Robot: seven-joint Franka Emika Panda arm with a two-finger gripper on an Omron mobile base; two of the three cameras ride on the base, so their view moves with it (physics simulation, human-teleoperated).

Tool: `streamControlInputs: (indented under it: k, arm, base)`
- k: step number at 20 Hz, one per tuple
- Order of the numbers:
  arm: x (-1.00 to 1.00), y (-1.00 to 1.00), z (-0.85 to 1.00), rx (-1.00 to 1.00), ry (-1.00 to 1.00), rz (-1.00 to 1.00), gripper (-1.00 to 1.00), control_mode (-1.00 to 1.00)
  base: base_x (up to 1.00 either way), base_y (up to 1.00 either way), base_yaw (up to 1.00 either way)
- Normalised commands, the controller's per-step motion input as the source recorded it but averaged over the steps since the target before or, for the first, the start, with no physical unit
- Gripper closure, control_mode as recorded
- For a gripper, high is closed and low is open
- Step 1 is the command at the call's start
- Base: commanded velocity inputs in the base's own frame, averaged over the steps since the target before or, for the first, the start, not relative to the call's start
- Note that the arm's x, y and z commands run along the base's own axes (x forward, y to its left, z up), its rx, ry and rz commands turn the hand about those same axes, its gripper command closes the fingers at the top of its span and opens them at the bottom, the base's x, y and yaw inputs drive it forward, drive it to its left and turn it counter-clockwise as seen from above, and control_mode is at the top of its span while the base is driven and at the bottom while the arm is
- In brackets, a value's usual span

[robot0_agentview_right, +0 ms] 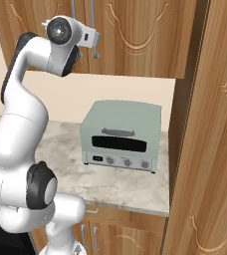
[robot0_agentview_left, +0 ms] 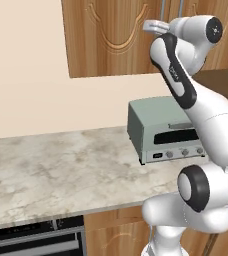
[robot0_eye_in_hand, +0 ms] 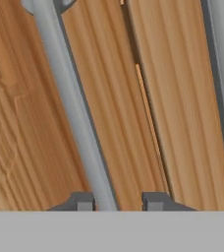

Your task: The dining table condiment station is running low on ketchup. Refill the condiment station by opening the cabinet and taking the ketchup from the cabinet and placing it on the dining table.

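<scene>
A: Start with the left base view. Where is the arm?

B: It rises from the lower right and reaches up to the cabinet (robot0_agentview_left: 113, 35), the brown wall unit with arch-carved doors. The gripper (robot0_agentview_left: 152, 26) sits right at the lower part of the doors, near a silver bar handle (robot0_agentview_left: 162, 11). Below, a pale green toaster oven (robot0_agentview_left: 163, 130) stands on the marbled surface (robot0_agentview_left: 56, 170), and a dark oven front (robot0_agentview_left: 36, 239) shows under its edge.

A: And from the right base view?

B: The arm comes up from the lower left, and the hand points at the cabinet doors, close against the wood beside the handle. The doors look closed. The toaster oven stands on the surface under the cabinet, next to a tall wooden panel (robot0_agentview_right: 210, 139) on the right.

A: What does the hand view give you?

B: The handle runs slanted up the picture, and its lower end passes between the two dark fingertips (robot0_eye_in_hand: 82, 202). The jaws stand narrow, one tip on each side of the bar, but I cannot tell whether they actually press on it. To the right, the seam between the two doors shows, with a second handle (robot0_eye_in_hand: 222, 74) at the far right edge.

A: And the ketchup?

B: With the doors closed, I cannot see it.
</scene>
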Motion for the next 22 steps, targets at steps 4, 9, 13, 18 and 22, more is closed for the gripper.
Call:
streamControlInputs:
  k: [4, 9, 13, 18, 22]
  arm:
    - [-0.18, 0.52, -0.14, -0.02, 0.02, 0.03, 1.00, -1.00]
    - [-0.52, 0.84, -0.20, -0.03, 0.00, 0.14, 1.00, -1.00]
    - [-0.84, 0.92, -0.20, 0.00, 0.00, 0.17, 1.00, -1.00]
    - [-0.99, 0.99, -0.27, 0.00, 0.00, 0.15, 1.00, -1.00]
    - [-0.99, 1.00, -0.34, 0.00, 0.00, 0.15, 1.00, -1.00]
  base:
    - [0.00, 0.00, 0.00]
    - [0.00, 0.00, 0.00]
    - [0.00, 0.00, 0.00]
    - [0.00, 0.00, 0.00]
    - [0.00, 0.00, 0.00]
